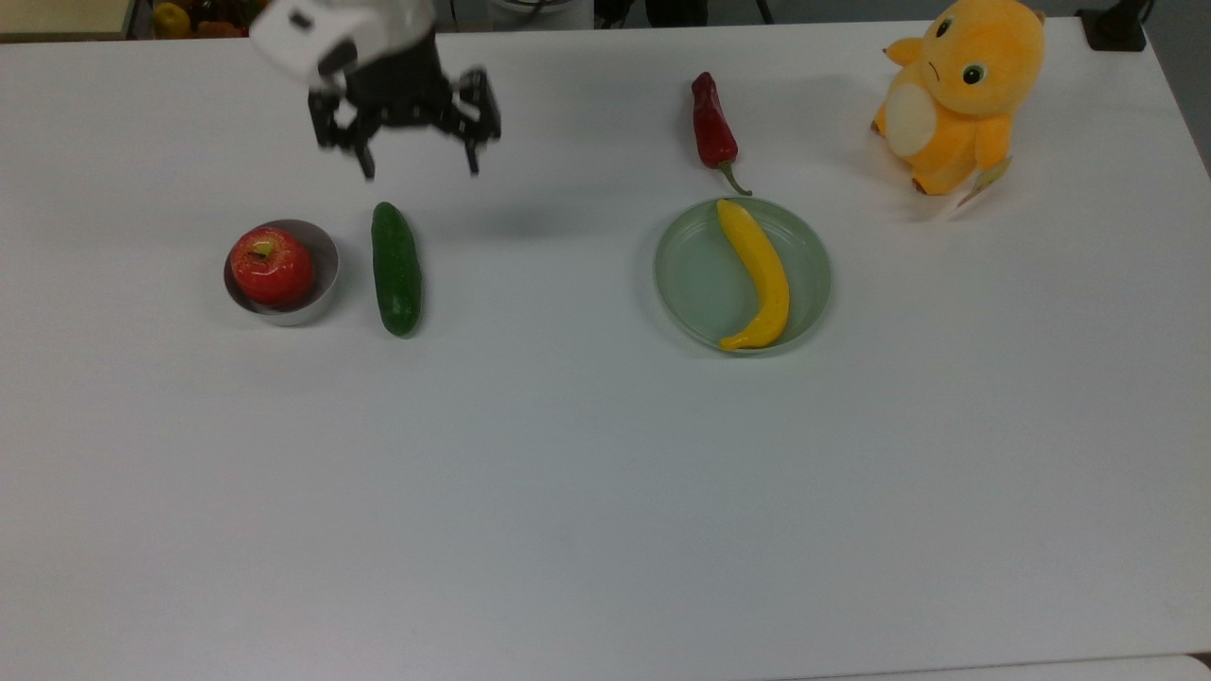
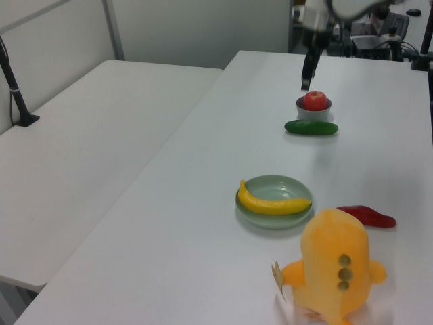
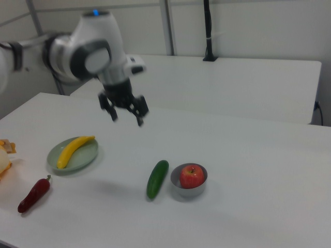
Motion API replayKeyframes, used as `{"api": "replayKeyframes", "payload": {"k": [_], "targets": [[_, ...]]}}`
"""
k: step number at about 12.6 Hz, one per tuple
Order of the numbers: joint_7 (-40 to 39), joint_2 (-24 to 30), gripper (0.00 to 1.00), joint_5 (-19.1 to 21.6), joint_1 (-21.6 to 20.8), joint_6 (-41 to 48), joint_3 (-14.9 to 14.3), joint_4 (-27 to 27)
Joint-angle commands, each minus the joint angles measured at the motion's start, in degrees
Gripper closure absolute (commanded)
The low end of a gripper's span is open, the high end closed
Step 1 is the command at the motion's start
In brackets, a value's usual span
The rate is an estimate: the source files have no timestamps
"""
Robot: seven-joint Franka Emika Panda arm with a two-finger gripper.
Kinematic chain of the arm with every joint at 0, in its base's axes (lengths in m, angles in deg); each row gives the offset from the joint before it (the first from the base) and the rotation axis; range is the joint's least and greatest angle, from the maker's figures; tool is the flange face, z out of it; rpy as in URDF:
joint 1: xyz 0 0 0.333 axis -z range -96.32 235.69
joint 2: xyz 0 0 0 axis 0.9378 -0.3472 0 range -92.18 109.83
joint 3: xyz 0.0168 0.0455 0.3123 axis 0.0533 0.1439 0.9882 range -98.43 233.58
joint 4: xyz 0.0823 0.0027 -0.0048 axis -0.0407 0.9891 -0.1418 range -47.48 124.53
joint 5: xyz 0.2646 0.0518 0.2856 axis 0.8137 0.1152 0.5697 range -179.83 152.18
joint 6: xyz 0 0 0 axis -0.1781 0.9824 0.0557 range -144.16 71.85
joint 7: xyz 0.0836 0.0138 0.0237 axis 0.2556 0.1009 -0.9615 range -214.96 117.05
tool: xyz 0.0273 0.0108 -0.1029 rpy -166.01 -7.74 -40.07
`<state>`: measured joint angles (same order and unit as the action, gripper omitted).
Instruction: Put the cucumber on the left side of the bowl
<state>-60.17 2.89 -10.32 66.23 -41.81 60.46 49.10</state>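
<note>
White tabletop (image 1: 605,492) stretches across the top view, with a second white table (image 2: 95,142) standing beside it at the left of the left view. Near the upper left of the top view the gripper (image 1: 418,168) hangs in the air above the surface, its two black fingers spread wide apart and holding nothing; in the right view it (image 3: 126,120) sits in the upper middle of the frame, well above the objects.

Below it in the top view, the cucumber (image 1: 395,268) lies flat on the table, its long axis running up and down the frame, just beside the bowl (image 1: 322,248) on the top view's right and not touching it. In the right view the cucumber (image 3: 157,179) is at the bowl's (image 3: 182,190) left. The grey bowl holds a red apple (image 1: 272,266).

Toward the centre right of the top view, a pale green plate (image 1: 686,274) carries a yellow banana (image 1: 760,274). A red chili pepper (image 1: 712,123) lies just above the plate, and an orange plush toy (image 1: 956,90) sits in the upper right corner.
</note>
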Motion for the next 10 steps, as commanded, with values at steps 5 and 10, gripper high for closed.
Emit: {"api": "replayKeyframes", "payload": {"k": [5, 10], "targets": [[13.66, 9.19, 0.0, 6.17, -1.81, 17.64, 1.39, -5.21], [14.83, 8.32, 0.0, -0.43, -1.29, 16.68, 5.09, -6.1]]}}
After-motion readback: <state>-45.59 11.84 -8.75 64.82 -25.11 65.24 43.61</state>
